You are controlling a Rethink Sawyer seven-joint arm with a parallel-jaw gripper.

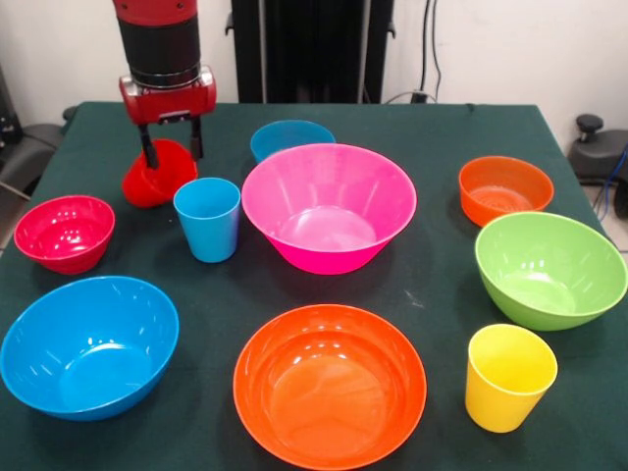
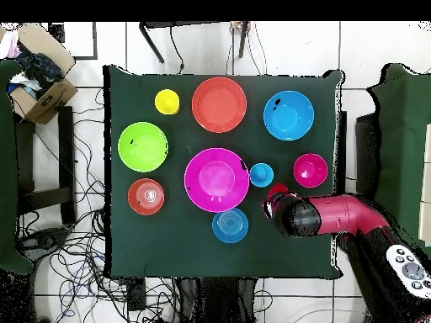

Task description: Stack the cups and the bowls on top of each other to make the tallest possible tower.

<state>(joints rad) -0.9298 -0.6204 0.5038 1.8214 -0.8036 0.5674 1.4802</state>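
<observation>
My gripper (image 1: pixel 173 145) is at the far left of the table, its fingers on either side of the tilted red cup (image 1: pixel 155 179), which shows beside the arm in the overhead view (image 2: pixel 272 196). The light blue cup (image 1: pixel 208 218) stands upright next to the large pink bowl (image 1: pixel 329 206) at the centre. The yellow cup (image 1: pixel 508 378) stands at the near right. All bowls lie singly: small blue (image 1: pixel 291 137), small orange (image 1: pixel 505 188), small red (image 1: pixel 64 233), large green (image 1: pixel 549 268), large orange (image 1: pixel 329 386), large blue (image 1: pixel 88 345), large pink. Nothing is nested.
The dark green table (image 1: pixel 432 294) ends close behind the gripper. In the overhead view a cardboard box (image 2: pixel 38 80) sits off the table's top left, and cables (image 2: pixel 76 252) lie on the floor around it.
</observation>
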